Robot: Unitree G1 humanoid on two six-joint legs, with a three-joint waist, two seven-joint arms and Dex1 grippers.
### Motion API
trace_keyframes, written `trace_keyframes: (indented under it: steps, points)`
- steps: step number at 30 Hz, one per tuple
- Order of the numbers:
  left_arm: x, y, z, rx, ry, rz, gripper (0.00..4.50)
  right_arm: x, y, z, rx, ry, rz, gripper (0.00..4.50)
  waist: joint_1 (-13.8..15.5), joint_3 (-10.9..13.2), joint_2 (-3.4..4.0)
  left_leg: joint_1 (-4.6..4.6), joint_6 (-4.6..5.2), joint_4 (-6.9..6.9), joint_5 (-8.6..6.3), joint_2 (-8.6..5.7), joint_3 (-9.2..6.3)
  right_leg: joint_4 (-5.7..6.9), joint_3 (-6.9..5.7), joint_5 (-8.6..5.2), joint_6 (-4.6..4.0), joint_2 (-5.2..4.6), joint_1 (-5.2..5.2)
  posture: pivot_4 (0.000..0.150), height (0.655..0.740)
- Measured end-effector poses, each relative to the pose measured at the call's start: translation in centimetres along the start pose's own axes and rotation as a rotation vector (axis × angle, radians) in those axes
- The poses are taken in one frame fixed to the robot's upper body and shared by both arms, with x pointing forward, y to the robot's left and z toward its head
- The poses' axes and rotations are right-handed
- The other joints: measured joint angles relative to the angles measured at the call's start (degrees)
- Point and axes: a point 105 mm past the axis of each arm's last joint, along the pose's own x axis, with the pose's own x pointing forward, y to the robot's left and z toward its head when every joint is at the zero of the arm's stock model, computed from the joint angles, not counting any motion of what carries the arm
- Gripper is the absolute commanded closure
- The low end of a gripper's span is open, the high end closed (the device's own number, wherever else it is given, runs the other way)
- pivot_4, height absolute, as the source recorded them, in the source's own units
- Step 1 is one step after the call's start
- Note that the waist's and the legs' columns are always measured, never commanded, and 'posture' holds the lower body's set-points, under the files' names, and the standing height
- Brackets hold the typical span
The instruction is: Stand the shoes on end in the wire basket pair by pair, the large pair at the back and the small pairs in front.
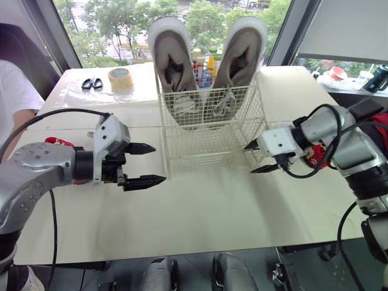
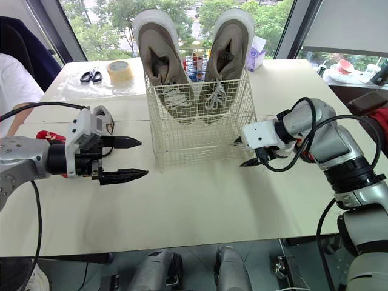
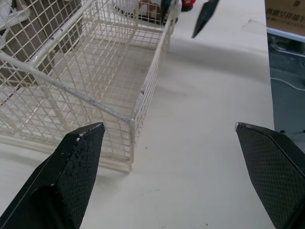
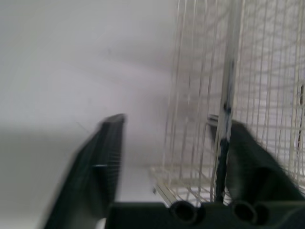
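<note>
A: Where is the large pair (image 1: 173,60) standing at this moment?

B: It is standing on end at the back of the basket (image 1: 212,145), the two shoes side by side. The laces are hanging low inside the wire and the other ends are rising well above the rim. I am thinking this is the reason for the back place: these shoes are tall, and in front they would be hiding the small ones.

A: So the front half is being left free for the small pairs?

B: Yes, nothing is standing there, so I am judging that the first part of the task is done and the rest is not yet begun.

A: And what are the grippers doing?

B: The left gripper (image 1: 159,162) is hovering just beside the left front corner of the basket, with its fingers wide apart and holding nothing. The right gripper (image 1: 248,159) is sitting at the right front corner, fingers also apart, gripping nothing. In the right wrist view the corner wire is crossing in front of one finger, but I cannot tell if they are touching.

A: Why both beside the basket?

B: Probably they are flanking it to hold it steady, but I am only guessing.

A: Is anything else lying on the table (image 1: 200,212)?

B: Tape (image 1: 120,79) and scissors (image 1: 91,83) are lying at the far left, well apart from the basket. A person's sleeve (image 1: 15,91) is showing at that side.
</note>
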Motion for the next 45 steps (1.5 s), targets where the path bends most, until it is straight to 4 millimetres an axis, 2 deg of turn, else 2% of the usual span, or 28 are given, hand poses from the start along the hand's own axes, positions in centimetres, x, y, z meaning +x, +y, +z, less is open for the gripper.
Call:
trace_keyframes:
  steps: [3, 7, 8, 11, 13, 14, 18, 20, 22, 25, 28, 34, 39, 45]
  points:
    - [0.2, -0.2, -0.1, -0.013, -0.009, -0.017, 0.00, -1.1, -0.7, 0.9, 0.067, -0.056, -0.063, 0.04, 0.1, 0.0, 0.01, -0.01, 0.00, 0.00, 0.00, 0.00, 0.01, 0.00, 0.00, 0.00, -0.01, 0.00, -0.02, 0.150, 0.7400]
    - [0.4, -0.3, 0.5, -0.054, -0.056, -0.051, 0.00, -4.0, -1.8, 3.3, 0.243, -0.230, -0.151, 0.04, 0.2, 0.0, 0.02, -0.03, 0.00, 0.00, 0.00, 0.01, 0.00, 0.00, 0.00, 0.01, -0.01, -0.01, -0.05, 0.150, 0.7400]
    - [0.5, -0.2, 1.3, -0.071, -0.113, -0.057, 0.00, -5.4, -2.4, 4.0, 0.309, -0.310, -0.205, 0.04, 0.3, 0.0, 0.06, -0.05, 0.00, 0.01, 0.00, 0.01, -0.01, 0.00, 0.00, 0.01, -0.02, -0.03, -0.06, 0.150, 0.7400]
    - [0.9, -0.1, 3.7, -0.120, -0.289, -0.071, 0.00, -11.7, -4.7, 5.8, 0.450, -0.555, -0.486, 0.04, 0.5, -0.1, -0.03, -0.03, 0.00, 0.02, -0.01, 0.00, -0.11, -0.01, -0.02, 0.03, -0.01, -0.05, 0.07, 0.150, 0.7400]
    - [1.2, 0.0, 4.3, -0.165, -0.349, -0.061, 0.00, -14.2, -5.2, 5.2, 0.516, -0.645, -0.665, 0.04, 0.3, -0.1, -0.09, 0.03, 0.00, 0.00, -0.02, 0.00, -0.11, -0.06, -0.02, 0.03, -0.01, -0.05, 0.14, 0.150, 0.7400]
    - [1.5, -0.2, 4.4, -0.186, -0.368, -0.060, 0.00, -14.6, -4.8, 4.1, 0.559, -0.648, -0.749, 0.04, 0.3, -0.1, -0.13, 0.07, 0.01, -0.02, -0.03, 0.00, -0.12, -0.07, -0.03, 0.03, -0.02, -0.05, 0.20, 0.150, 0.7400]
    - [3.3, -1.6, 3.3, -0.245, -0.360, -0.071, 0.00, -13.1, -2.3, -2.4, 0.830, -0.589, -0.973, 0.04, 0.3, -0.1, 0.01, 0.18, 0.03, -0.02, -0.03, -0.06, -0.02, -0.02, 0.03, 0.04, 0.00, -0.07, 0.28, 0.150, 0.7400]
    - [4.2, -2.8, 2.3, -0.253, -0.317, -0.103, 0.00, -13.2, -0.6, -4.7, 0.906, -0.524, -1.065, 0.04, 0.4, -0.1, 0.22, 0.18, 0.04, -0.03, -0.02, -0.07, -0.02, -0.02, 0.03, 0.03, 0.00, -0.07, 0.28, 0.150, 0.7400]
    - [4.9, -3.8, 1.2, -0.256, -0.266, -0.131, 0.00, -12.6, 1.5, -6.1, 0.935, -0.437, -1.109, 0.04, 0.3, -0.2, 0.25, 0.31, 0.04, -0.08, -0.03, -0.04, -0.04, -0.03, 0.02, 0.01, 0.00, 0.00, 0.37, 0.150, 0.7400]
    - [5.6, -4.7, -0.3, -0.277, -0.208, -0.166, 0.00, -9.4, 4.4, -8.3, 1.035, -0.355, -1.092, 0.04, 0.1, -0.2, 0.34, 0.48, 0.24, -0.10, -0.15, -0.02, 0.01, -0.06, 0.08, -0.06, -0.10, 0.03, 0.50, 0.150, 0.7400]
    - [5.7, -5.1, -0.2, -0.247, -0.208, -0.175, 0.00, -6.9, 5.9, -9.0, 1.076, -0.317, -1.076, 0.04, 0.0, -0.3, 0.45, 0.59, 0.42, -0.09, -0.25, -0.02, 0.00, -0.06, 0.14, -0.11, -0.19, 0.04, 0.53, 0.150, 0.7400]
    - [5.8, -5.4, -1.2, -0.252, -0.179, -0.170, 0.00, -3.5, 8.2, -9.9, 1.111, -0.270, -1.036, 0.04, 0.2, -0.3, 0.60, 0.84, 0.47, -0.18, -0.30, -0.03, -0.02, -0.07, 0.13, -0.34, -0.42, 0.02, 0.76, 0.150, 0.7400]
    - [5.6, -5.5, -1.5, -0.252, -0.162, -0.169, 0.00, -3.0, 8.8, -11.6, 1.123, -0.220, -1.098, 0.04, 0.2, -0.3, 0.61, 0.84, 0.46, -0.19, -0.31, -0.02, -0.02, -0.08, 0.13, -0.35, -0.43, 0.02, 0.76, 0.150, 0.7400]
    - [5.5, -5.3, -1.5, -0.245, -0.161, -0.155, 0.00, -1.3, 8.2, -12.9, 1.146, -0.219, -1.110, 0.04, 0.1, -0.3, 0.63, 0.85, 0.46, -0.31, -0.31, -0.02, -0.02, -0.10, 0.13, -0.39, -0.47, 0.03, 0.73, 0.150, 0.7400]
